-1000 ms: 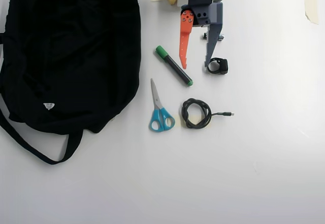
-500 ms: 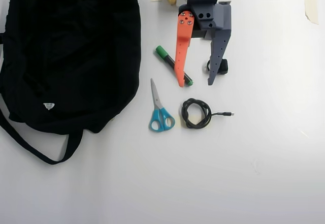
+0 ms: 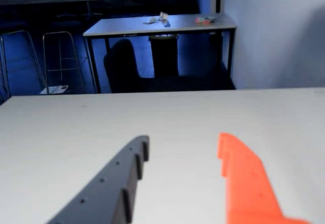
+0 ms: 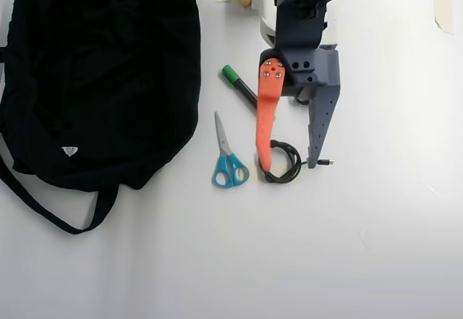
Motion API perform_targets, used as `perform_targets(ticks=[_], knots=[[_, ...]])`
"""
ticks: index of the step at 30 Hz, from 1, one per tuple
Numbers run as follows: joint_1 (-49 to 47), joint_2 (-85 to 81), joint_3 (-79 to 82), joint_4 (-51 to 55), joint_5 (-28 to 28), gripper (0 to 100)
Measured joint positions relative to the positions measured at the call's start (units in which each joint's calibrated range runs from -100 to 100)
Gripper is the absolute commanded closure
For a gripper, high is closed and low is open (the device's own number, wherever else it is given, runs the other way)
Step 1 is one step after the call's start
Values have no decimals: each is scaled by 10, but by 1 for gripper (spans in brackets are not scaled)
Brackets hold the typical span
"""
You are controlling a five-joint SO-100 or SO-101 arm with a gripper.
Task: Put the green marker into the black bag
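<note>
Overhead view: the slim black-barrelled marker with a bright green cap [image 4: 239,84] lies flat on the white table [image 4: 376,247], running from cap at 10 o'clock to tail at 4 o'clock; its lower end is hidden under the arm. The two-finger gripper with one orange and one grey finger [image 4: 289,165] hangs with its fingers spread wide and empty, tips over the coiled black cable [image 4: 281,161], at 5 o'clock from the marker. The large soft black fabric bag [image 4: 101,73] lies at 9 o'clock from the marker, well apart, with its long straps trailing toward 7 o'clock.

Handling, as a judgement: the marker is probably light, stiff and smooth, and round enough to roll if nudged. The best hold is likely across mid-barrel, fingers at right angles to its length. The bag is limp; no clear opening can be made out.

Count: one marker, one bag, one pair of blue-handled scissors [image 4: 229,161] at 6 o'clock from the cap, one cable.

Wrist view: both fingers [image 3: 244,178] stand apart over bare tabletop; the marker is out of sight.
</note>
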Motion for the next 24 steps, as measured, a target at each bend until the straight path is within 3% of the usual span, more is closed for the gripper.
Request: perform_targets(ticks=[18, 24], knots=[[-25, -1, 31, 23, -10, 80], [-26, -42, 31, 280, -10, 81]])
